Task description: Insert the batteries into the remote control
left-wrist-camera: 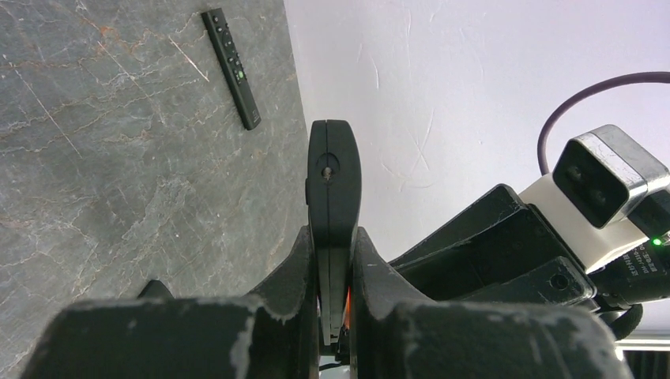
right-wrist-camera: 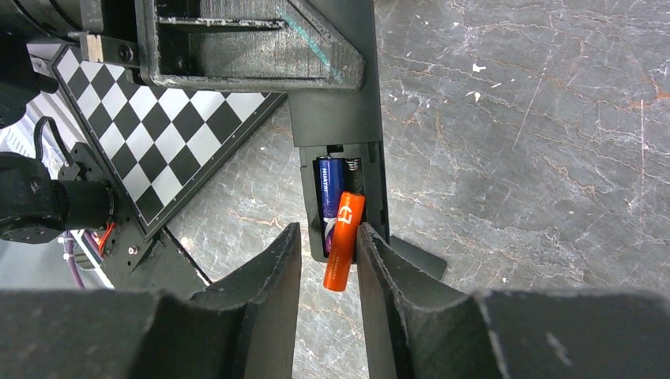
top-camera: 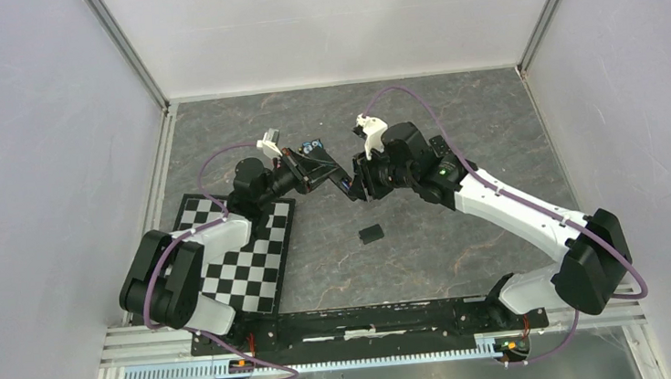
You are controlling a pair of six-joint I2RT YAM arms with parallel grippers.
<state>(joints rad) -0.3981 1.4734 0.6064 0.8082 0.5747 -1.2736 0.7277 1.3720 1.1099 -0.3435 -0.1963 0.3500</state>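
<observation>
You are looking down at a grey marbled table [top-camera: 454, 124] with two arms reaching toward each other over its middle. The remote control [right-wrist-camera: 336, 118] is hanging in the air there, and every place below is given from it.

A black-and-white checkerboard mat [top-camera: 246, 252] is lying flat on the table to the remote control's near left, under the left arm.

The left gripper [left-wrist-camera: 332, 237] is clenching the remote control by its broad faces, one finger on each side, holding it off the table with the open battery bay facing the right wrist camera.

The right gripper [right-wrist-camera: 328, 237] is sitting at the remote control's open end with its jaws slackened. One finger is touching the orange battery [right-wrist-camera: 344, 241], and a gap is showing between that battery and the other finger.

A second remote [left-wrist-camera: 231, 67] is lying flat on the table, well apart from the held one, beyond its far end in the left wrist view.

A small black flat piece [top-camera: 371, 234] is lying on the table just near of the remote control.

The blue battery [right-wrist-camera: 330, 185] is sitting inside the bay. The orange battery is lying tilted, its upper end in the bay beside the blue one and its lower end sticking out past the remote control's end.
</observation>
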